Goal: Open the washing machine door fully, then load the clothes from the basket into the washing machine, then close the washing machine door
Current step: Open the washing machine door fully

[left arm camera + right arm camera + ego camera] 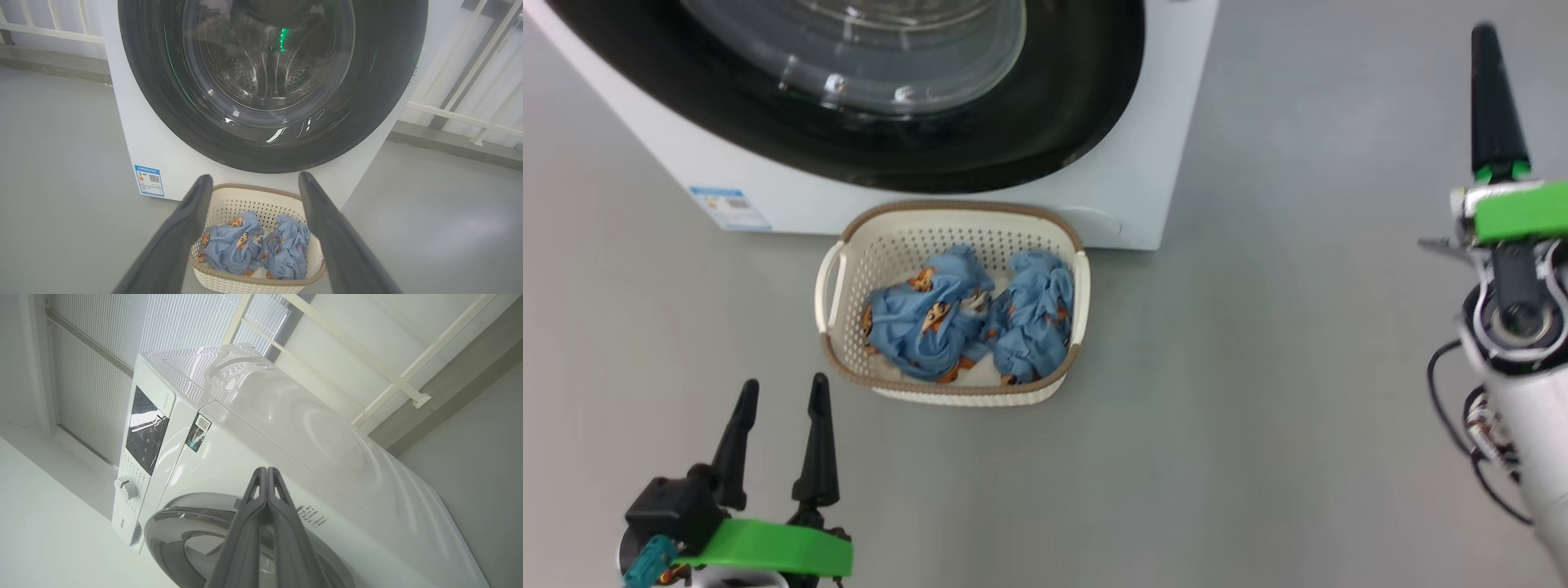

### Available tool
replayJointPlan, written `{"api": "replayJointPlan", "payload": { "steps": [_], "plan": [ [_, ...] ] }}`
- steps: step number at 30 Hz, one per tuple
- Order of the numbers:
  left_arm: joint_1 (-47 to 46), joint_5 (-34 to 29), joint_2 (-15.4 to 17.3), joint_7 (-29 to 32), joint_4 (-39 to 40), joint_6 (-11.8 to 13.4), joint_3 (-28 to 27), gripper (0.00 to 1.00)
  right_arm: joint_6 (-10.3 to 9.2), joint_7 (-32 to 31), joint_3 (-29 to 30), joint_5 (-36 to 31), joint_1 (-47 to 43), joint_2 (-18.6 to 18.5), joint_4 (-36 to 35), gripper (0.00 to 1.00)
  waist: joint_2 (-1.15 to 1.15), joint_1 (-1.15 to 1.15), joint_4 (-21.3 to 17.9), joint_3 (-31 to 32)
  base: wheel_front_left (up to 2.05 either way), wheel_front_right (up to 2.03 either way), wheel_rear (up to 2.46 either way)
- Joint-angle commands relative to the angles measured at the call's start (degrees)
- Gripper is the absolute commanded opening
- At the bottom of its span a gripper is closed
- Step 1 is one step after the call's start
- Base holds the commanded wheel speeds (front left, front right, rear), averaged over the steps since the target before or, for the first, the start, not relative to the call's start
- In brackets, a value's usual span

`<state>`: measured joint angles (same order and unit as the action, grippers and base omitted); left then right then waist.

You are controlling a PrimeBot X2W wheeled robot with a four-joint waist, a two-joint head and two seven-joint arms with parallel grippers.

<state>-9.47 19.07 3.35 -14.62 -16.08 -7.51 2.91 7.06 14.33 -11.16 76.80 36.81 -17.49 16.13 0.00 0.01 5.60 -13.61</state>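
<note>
Right claw pressed together, empty, at far right; left claw spread, near left. We see door shut on washer, both clothes in basket just before it. We judge: all steps remain.

Glossy black washing machine door; perforated plastic basket; crumpled cloth clothes.

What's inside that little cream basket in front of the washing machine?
Two crumpled light blue clothes with orange-brown cartoon prints, side by side. The basket floor beneath them is mostly covered, so anything underneath cannot be seen.
</note>
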Motion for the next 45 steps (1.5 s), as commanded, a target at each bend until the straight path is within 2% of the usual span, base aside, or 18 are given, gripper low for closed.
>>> {"api": "replayJointPlan", "payload": {
  "steps": [1, 6, 10, 21, 32, 45],
  "plan": [
    [-1.8, 0.4, 0.6, -0.4, 1.6, 0.0, -1.6, 1.00, 0.43, -0.4, -1.4, 1.7, 1.6, -0.9, -1.7, 0.00, 0.00, -0.01, 1.8, -2.1, 0.00, 0.00, 0.00],
    [-3.3, 1.0, 0.3, -0.4, 1.9, 0.0, -0.6, 1.00, 0.43, -5.0, -3.2, 9.2, 5.7, -4.8, -2.6, 0.00, 0.00, -0.01, 3.7, -4.5, 0.00, 0.00, 0.00],
    [-4.3, 1.4, 0.1, -0.4, 2.0, 0.0, 0.0, 1.00, 0.43, -11.8, -4.5, 13.0, 8.4, -7.1, -2.2, 0.00, 0.00, -0.01, 5.1, -6.5, 0.00, 0.00, 0.00],
    [-7.1, 2.8, -0.3, -0.4, 1.8, 0.0, 2.6, 1.00, 0.43, -27.0, -4.1, 18.1, 16.9, -8.7, 0.9, 0.00, 0.00, -0.01, 8.2, -11.7, 0.00, 0.00, 0.00],
    [-9.3, 3.7, -0.4, -0.4, 1.8, 0.0, 4.9, 1.00, 0.43, -35.0, -2.9, 17.5, 22.9, -8.6, 4.2, 0.00, 0.00, -0.01, 10.4, -15.7, 0.00, 0.00, 0.00],
    [-10.9, 5.7, -0.5, -0.4, 2.3, 0.0, 7.3, 1.00, 0.43, -37.8, -3.1, 14.4, 30.6, -7.4, 7.8, 0.00, 0.00, -0.01, 13.7, -19.5, 0.00, 0.00, 0.00]
  ]
}}
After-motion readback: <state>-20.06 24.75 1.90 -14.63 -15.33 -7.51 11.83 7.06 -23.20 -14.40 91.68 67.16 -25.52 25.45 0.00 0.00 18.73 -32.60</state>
